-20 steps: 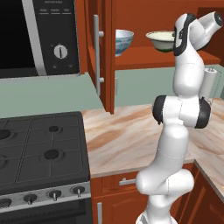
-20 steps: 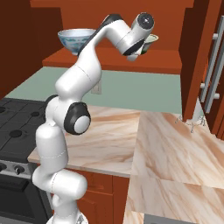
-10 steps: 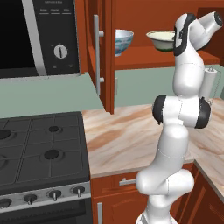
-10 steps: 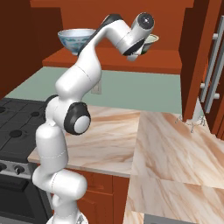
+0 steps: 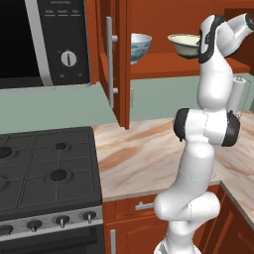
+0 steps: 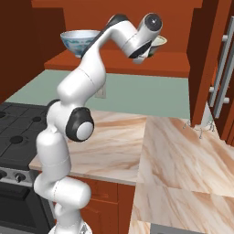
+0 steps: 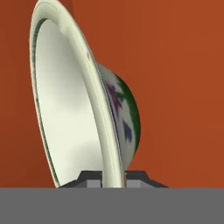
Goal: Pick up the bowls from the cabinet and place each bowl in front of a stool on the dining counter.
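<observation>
Inside the open red-brown wooden wall cabinet, the white arm reaches up to the shelf, its jaws pinching the rim of the wide cream bowl. The blue-patterned bowl sits well apart, leftward.

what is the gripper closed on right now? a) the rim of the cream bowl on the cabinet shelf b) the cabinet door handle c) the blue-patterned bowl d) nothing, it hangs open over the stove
a: in the hand view the gripper has a finger on each side of the cream bowl's rim, while the blue-patterned bowl sits apart on the cabinet shelf.
</observation>
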{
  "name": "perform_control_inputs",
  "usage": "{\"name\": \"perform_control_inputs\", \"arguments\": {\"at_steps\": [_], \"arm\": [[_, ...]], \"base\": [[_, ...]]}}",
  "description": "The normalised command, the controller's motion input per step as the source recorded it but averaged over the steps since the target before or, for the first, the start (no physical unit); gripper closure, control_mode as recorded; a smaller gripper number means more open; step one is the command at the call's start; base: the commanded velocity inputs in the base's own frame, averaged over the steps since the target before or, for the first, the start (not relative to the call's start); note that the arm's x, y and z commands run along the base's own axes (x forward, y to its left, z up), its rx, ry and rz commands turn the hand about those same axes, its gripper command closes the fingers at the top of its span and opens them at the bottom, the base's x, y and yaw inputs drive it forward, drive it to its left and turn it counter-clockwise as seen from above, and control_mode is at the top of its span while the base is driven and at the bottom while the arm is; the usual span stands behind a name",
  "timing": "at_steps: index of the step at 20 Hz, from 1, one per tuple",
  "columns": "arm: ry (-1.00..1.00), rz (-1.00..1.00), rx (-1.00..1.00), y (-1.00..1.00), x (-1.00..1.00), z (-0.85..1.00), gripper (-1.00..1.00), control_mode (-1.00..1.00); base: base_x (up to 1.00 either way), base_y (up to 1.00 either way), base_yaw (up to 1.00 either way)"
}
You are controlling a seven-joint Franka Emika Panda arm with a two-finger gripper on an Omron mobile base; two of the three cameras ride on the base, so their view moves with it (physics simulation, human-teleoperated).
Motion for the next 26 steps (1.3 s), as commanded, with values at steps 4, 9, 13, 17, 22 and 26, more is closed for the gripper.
{"name": "perform_control_inputs", "arguments": {"at_steps": [4, 9, 13, 17, 22, 26], "arm": [[-0.17, 0.00, 0.00, 0.00, -0.28, -0.20, 1.00, -1.00], [-0.23, 0.00, 0.00, 0.01, -0.41, -0.29, 1.00, -1.00], [-0.12, 0.00, 0.00, 0.19, -0.58, -0.29, 1.00, -1.00], [0.00, 0.04, 0.00, 0.20, -0.99, -0.03, 1.00, -1.00], [0.06, 0.04, -0.02, 0.30, -1.00, 0.07, 1.00, -1.00], [0.14, 0.05, -0.03, 0.33, -1.00, 0.21, 1.00, -1.00]], "base": [[0.00, 0.00, 0.00], [0.00, 0.00, 0.00], [0.00, 0.00, 0.00], [0.00, 0.00, 0.00], [0.00, 0.00, 0.00], [0.00, 0.00, 0.00]]}}
